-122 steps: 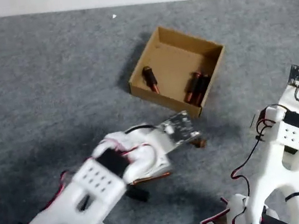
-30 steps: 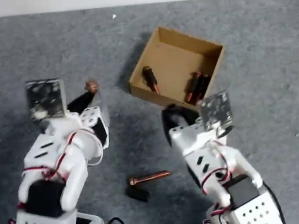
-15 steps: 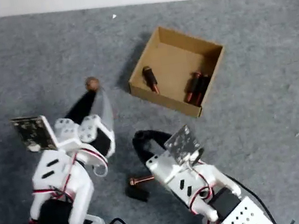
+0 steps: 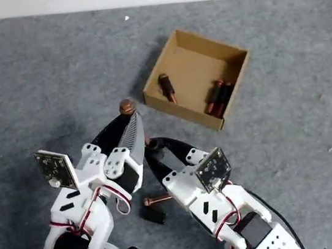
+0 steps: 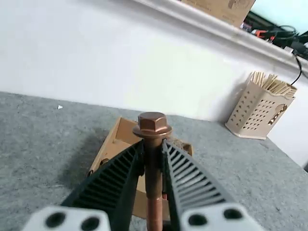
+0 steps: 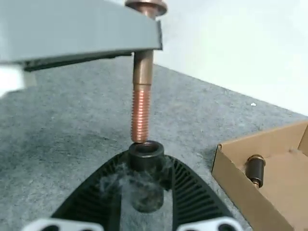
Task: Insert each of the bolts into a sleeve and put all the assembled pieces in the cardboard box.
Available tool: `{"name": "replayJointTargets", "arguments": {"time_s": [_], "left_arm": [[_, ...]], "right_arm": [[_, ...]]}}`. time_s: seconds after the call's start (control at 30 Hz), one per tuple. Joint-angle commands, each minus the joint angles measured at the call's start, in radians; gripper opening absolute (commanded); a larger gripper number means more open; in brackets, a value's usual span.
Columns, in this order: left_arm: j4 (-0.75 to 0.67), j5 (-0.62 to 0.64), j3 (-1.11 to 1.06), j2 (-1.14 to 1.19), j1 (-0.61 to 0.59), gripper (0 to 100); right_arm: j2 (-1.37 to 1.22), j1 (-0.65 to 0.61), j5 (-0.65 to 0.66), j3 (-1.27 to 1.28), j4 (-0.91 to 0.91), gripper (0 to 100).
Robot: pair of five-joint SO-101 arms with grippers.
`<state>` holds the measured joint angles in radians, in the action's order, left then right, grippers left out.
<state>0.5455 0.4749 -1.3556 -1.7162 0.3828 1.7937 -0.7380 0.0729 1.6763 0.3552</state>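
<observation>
Insertion is being lined up over the grey carpet [image 4: 35, 75], just near and left of the cardboard box [image 4: 179, 108]. The left gripper [image 5: 152, 147] is clamping a copper bolt [image 5: 152, 126] by its shank, holding it upright with the hex head above the fingers and the threads pointing down. The right gripper [image 6: 146, 167] is pinching a dark sleeve [image 6: 146, 155] with its bore facing up. The bolt's tip is sitting right at the sleeve's mouth, touching or very nearly so. Holding both parts upright and one above the other is probably letting the bolt slide straight down.

The left fingers are wrapping much of the shank, so they are likely limiting how far the bolt can sink before the grip has to give. The two grippers are also crowding each other, leaving little room for correction.

Three assembled pieces are already lying in the box, one [image 4: 166, 87] toward its left side and a pair [image 4: 219, 96] against its right wall. On the carpet near the arms, a second bolt [image 4: 167, 197] and a loose sleeve [image 4: 152, 214] are waiting just beside each other. A slotted basket [image 5: 260, 108] of sticks is standing far off by the wall.
</observation>
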Motion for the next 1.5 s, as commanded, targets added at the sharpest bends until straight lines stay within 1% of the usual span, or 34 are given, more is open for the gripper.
{"name": "replayJointTargets", "arguments": {"time_s": [0.0, 0.2, 0.3, 0.37, 0.53, 0.63, 0.7, 0.73, 0.77, 0.87, 0.93, 0.97, 1.07, 1.13, 1.3, 1.4, 1.47], "left_arm": [[-0.018, 0.008, -0.004, -0.001, 0.042, 1], [-0.018, 0.008, -0.015, -0.008, 0.111, 1], [-0.018, 0.008, -0.021, -0.008, 0.136, 1], [-0.018, 0.008, -0.022, -0.008, 0.15, 1], [-0.012, 0.008, -0.024, -0.008, 0.142, 1], [0.003, 0.006, -0.025, -0.008, 0.142, 1], [0.04, 0.005, -0.025, -0.01, 0.142, 1], [0.057, -0.017, -0.025, -0.01, 0.142, 1], [0.072, -0.063, -0.025, -0.01, 0.15, 1], [0.118, -0.259, -0.025, -0.01, 0.151, 1], [0.141, -0.351, -0.025, -0.01, 0.151, 6], [0.16, -0.368, -0.025, -0.01, 0.151, 9], [0.235, -0.367, -0.015, -0.01, 0.145, 18], [0.278, -0.367, 0.001, -0.01, 0.142, 22], [0.465, -0.37, 0.136, -0.01, 0.143, 23], [0.56, -0.374, 0.203, -0.01, 0.142, 23], [0.597, -0.376, 0.217, -0.01, 0.139, 23]], "right_arm": [[0.038, 0.022, 0.012, 0.093, -0.031, 0.4], [0.036, 0.019, 0.017, 0.093, -0.008, 0.4], [0.036, 0.019, 0.064, 0.093, -0.001, 0.4], [0.036, 0.021, 0.069, 0.093, -0.001, 0.4], [0.036, 0.025, 0.072, 0.093, -0.001, 0.4], [0.036, 0.056, 0.069, 0.093, -0.002, 0.4], [0.036, 0.081, 0.069, 0.093, -0.004, 0.4], [0.036, 0.087, 0.069, 0.093, -0.004, 0.4], [0.036, 0.088, 0.069, 0.093, -0.002, 0.4], [0.036, 0.088, 0.069, 0.093, -0.002, 0.4], [0.035, 0.088, 0.069, 0.093, -0.002, 0.4], [0.033, 0.088, 0.069, 0.093, -0.001, 0.4], [0.028, 0.088, 0.069, 0.093, 0.004, 0.4], [0.036, 0.088, 0.069, 0.093, 0.036, 0.4], [0.036, 0.105, 0.069, 0.093, 0.077, 0.4], [0.036, 0.162, 0.069, 0.093, 0.077, 0.4], [0.036, 0.205, 0.069, 0.093, 0.077, 0.4]]}}
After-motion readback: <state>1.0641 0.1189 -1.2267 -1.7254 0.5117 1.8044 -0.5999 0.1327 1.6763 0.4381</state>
